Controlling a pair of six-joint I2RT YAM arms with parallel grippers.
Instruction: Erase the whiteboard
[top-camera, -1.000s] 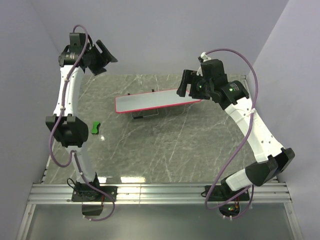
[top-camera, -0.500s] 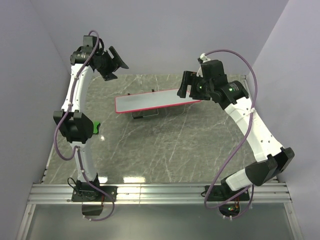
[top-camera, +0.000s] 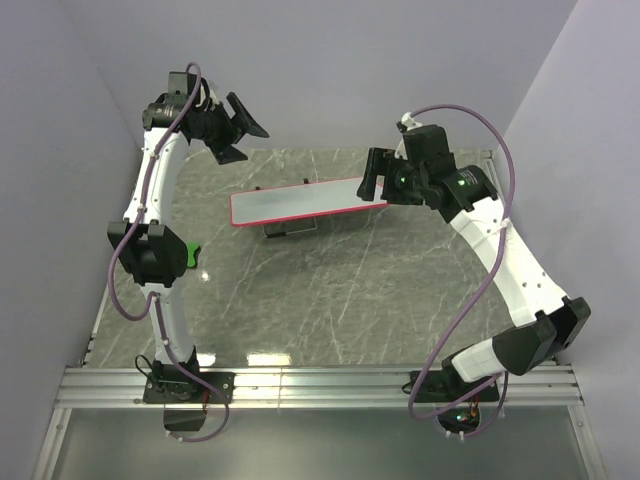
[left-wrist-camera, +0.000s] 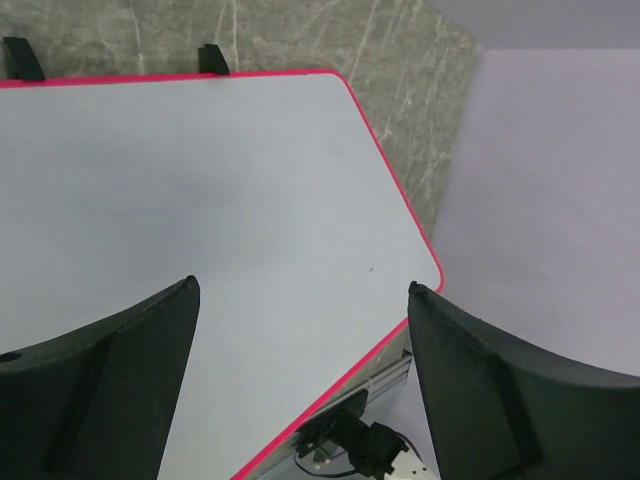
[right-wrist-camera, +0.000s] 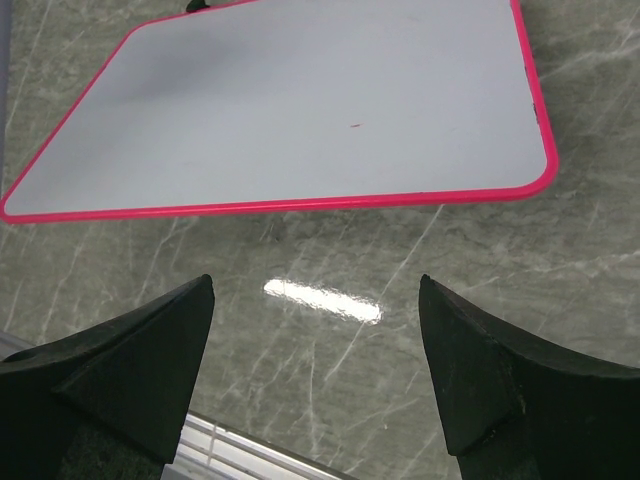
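Note:
The whiteboard is a white board with a thin red-pink rim, propped on small black feet at the back middle of the table. My left gripper hangs open high above and to the left of it. From there the board's face looks white with one tiny speck, and nothing lies between the fingers. My right gripper hovers open just off the board's right end. In the right wrist view the board lies beyond the gripper, over bare table.
A small green eraser block lies on the marbled table at the left, partly hidden by my left arm's elbow. An aluminium rail runs along the near edge. Grey walls close in at the back and sides.
My left gripper has swung rightward along the back wall toward the board and its jaws have widened. The right gripper has stayed nearly still at the board's right end. The board stayed put.

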